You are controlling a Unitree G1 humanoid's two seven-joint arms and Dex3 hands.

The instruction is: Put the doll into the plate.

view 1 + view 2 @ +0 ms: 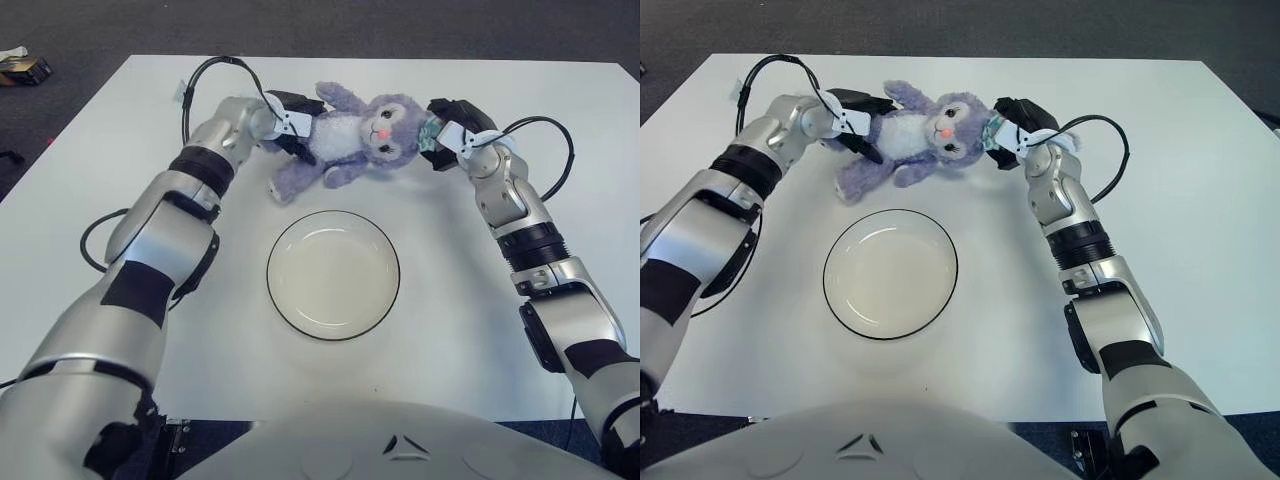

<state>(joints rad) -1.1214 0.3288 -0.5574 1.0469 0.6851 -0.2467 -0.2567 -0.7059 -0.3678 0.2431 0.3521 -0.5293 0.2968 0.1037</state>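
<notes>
I see the big white tabletop (90, 150) first. The round white plate (333, 274) with the dark rim sits near me in the middle, and nothing is in it yet. Far from me, past the plate, is the purple stuffed bunny doll (345, 140), stretched sideways with its feet toward the left and its head toward the right.

My left hand (283, 127) is open around the doll's lower body at the left. My right hand (446, 128) is pressed against the doll's head at the right, and I think it is gripping it, but I cannot see those fingers well.

Here is what worries me. The doll is soft and floppy. If my two hands pull apart or move at different speeds, one side could slip out and the doll could drop onto the tabletop beside the plate. If I come down too low, an arm or the doll's dangling legs could bump the plate and push it away.
</notes>
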